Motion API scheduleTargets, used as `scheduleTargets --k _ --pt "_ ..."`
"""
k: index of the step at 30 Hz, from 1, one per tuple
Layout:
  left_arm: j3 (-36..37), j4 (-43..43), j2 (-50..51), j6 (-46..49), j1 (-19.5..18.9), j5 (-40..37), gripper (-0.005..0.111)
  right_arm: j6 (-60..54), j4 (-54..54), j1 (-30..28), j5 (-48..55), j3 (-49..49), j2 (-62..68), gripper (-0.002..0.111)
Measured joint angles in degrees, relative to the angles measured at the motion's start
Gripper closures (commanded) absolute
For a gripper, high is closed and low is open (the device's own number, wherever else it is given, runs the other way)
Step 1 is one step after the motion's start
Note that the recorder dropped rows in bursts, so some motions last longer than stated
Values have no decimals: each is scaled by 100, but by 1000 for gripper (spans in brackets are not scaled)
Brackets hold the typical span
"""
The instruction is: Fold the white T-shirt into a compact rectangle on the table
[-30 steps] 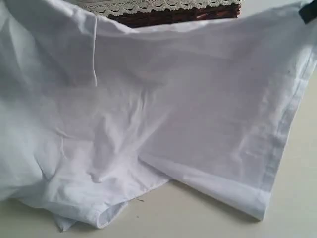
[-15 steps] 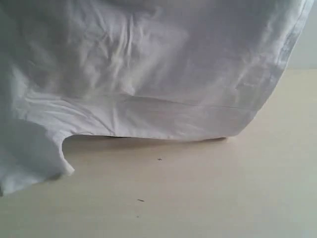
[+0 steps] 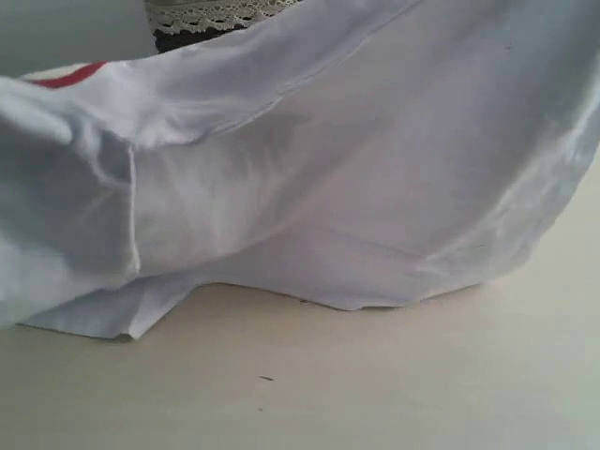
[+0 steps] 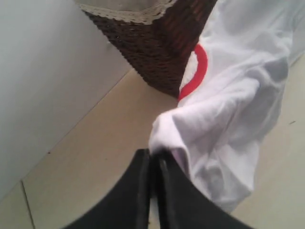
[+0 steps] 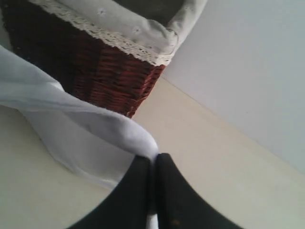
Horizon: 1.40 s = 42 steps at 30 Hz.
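Observation:
The white T-shirt [image 3: 356, 178] hangs stretched across the exterior view, its lower edge draped onto the table [image 3: 375, 384]. A strip of red lettering outline [image 3: 70, 75] shows at its upper left. Neither gripper shows in the exterior view. In the left wrist view my left gripper [image 4: 153, 155] is shut on a bunched fold of the T-shirt [image 4: 228, 105], with a red curved outline [image 4: 198, 71] on the cloth beyond. In the right wrist view my right gripper [image 5: 153, 160] is shut on a pinched edge of the T-shirt [image 5: 71, 119], which trails away toward the basket.
A dark red-brown wicker basket [image 5: 95, 71] with a lace-trimmed liner [image 5: 119, 28] stands on the table behind the shirt; it also appears as the basket [image 4: 152, 43] in the left wrist view and its lace rim [image 3: 206, 14] in the exterior view. A pale wall [image 4: 43, 71] rises behind.
The shirt has swung and been lifted: half a second ago it filled the upper view with its hem low; now it stretches slanting, red lettering showing at upper left and the basket rim visible again.

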<state>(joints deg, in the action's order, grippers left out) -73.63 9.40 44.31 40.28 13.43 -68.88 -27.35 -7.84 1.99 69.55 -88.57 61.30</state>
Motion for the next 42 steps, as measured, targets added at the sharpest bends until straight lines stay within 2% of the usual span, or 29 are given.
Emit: scheduleTargets --k 3,6,10,13,16,18,20,21,23,24,26,27,28,31,35,38,42 --pt "705 72 -775 -79 394 -78 107 -65 -216 19 0 853 -828 108" --pt "1752 89 -1326 -263 834 -139 107 -50 -362 241 37 2016 -1431 108" --pt "3006 111 -2024 -1112 1299 -178 107 470 -452 540 89 3577 -2175 108" --pt "3583 111 -2431 -1336 1410 -216 103 615 -490 671 126 4413 -2604 98" --pt "3747 111 -2577 -1439 1421 -216 81 672 -553 720 153 4889 -2727 74" --pt "3747 111 -2589 -1480 1421 -204 56 681 -598 731 143 4967 -2731 58" --pt "3695 111 -2589 -1526 1421 -192 37 681 -634 731 118 4967 -2740 50" --pt "3667 99 -2589 -1567 1421 -180 32 681 -633 731 119 4967 -2740 49" --pt "3547 18 -2589 -1748 1421 41 39 681 -550 731 119 4877 -2740 50" --pt "3515 -23 -2589 -1809 1421 238 54 708 -520 731 61 4848 -2740 56" --pt "3488 -189 -2575 -1888 1421 1125 76 963 -484 731 -649 4810 -2711 67" --pt "3488 -251 -2450 -1984 1421 1644 80 1023 -470 731 -1038 4784 -2517 69" --pt "3518 -251 -2319 -2035 1421 1844 85 1021 -470 731 -1178 4773 -2346 73" --pt "3971 -261 -1070 -2104 1421 2325 85 1033 -600 731 -1694 4773 -1064 88" --pt "4244 -272 944 -2121 1421 3482 86 713 -1171 731 -2478 4773 612 108" --pt "4244 -65 2442 -2121 1421 4315 88 416 -1267 731 -2751 4773 1820 108" --pt "4244 101 3495 -2109 1421 4769 107 247 -1267 731 -2928 4763 2553 108"
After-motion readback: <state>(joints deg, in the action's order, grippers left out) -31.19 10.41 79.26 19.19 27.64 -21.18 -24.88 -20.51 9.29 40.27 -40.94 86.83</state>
